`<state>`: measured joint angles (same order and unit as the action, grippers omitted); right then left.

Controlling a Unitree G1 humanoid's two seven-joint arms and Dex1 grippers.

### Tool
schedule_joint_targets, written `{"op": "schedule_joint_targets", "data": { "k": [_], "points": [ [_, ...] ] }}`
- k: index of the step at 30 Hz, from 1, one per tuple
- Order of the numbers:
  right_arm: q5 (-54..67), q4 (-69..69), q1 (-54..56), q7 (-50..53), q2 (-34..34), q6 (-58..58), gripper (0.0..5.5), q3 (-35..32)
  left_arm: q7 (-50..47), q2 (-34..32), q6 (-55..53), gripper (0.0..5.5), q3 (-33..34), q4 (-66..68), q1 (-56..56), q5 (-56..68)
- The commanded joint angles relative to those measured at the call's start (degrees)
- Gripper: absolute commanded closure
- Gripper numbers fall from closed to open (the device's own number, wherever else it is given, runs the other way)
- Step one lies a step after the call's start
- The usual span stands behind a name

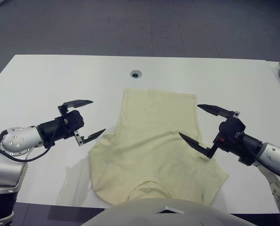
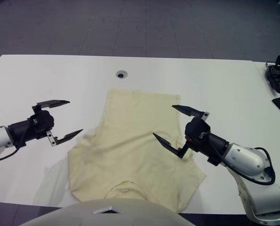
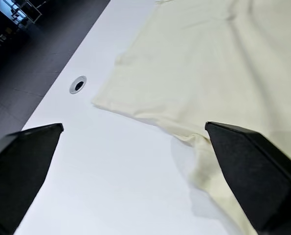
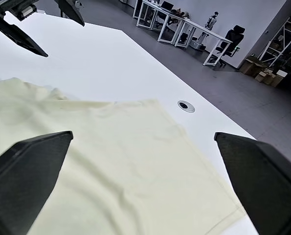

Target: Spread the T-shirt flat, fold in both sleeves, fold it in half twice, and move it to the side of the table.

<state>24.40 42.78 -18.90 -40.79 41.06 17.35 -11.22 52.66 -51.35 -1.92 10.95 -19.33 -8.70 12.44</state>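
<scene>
White table (image 1: 45, 80): yellow shirt (image 1: 154, 141) lies flat mid-front, collar by the near edge, hem away. Risk: a lopsided pull likely drags it off that edge or bunches it. Left gripper (image 1: 98, 116) gapes empty beside the left sleeve. Right gripper (image 1: 189, 120) gapes empty over the right side. Cable hole (image 1: 136, 74) beyond hem, contents unclear.

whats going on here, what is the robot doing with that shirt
A two-armed robot is working on a pale yellow T-shirt that lies mostly spread out on the white table, collar end nearest the robot. Neither arm holds it. The left gripper hangs open beside its left edge, and the right gripper hangs open over its right edge. No fold looks made yet.
</scene>
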Motion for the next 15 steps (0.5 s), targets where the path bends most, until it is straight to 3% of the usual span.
{"op": "schedule_joint_targets", "data": {
  "k": [1, 8, 15],
  "points": [
    [-1.38, -0.22, -0.33, 1.53, -1.39, -0.06, 0.12, 0.74, 1.51, -7.83, 13.79, 0.10, 1.09, 9.05, -1.01, -11.36],
    [-4.23, -1.53, -1.49, 3.02, -3.87, -2.24, 0.12, 3.66, 7.18, -14.08, 22.98, 0.10, 0.80, 8.64, -5.59, -15.18],
    [-4.68, -2.42, -1.27, 2.34, -3.70, -2.64, 0.12, 3.41, 9.59, -13.30, 22.66, 0.10, -3.82, 4.95, -10.73, -15.49]
  ]
}}
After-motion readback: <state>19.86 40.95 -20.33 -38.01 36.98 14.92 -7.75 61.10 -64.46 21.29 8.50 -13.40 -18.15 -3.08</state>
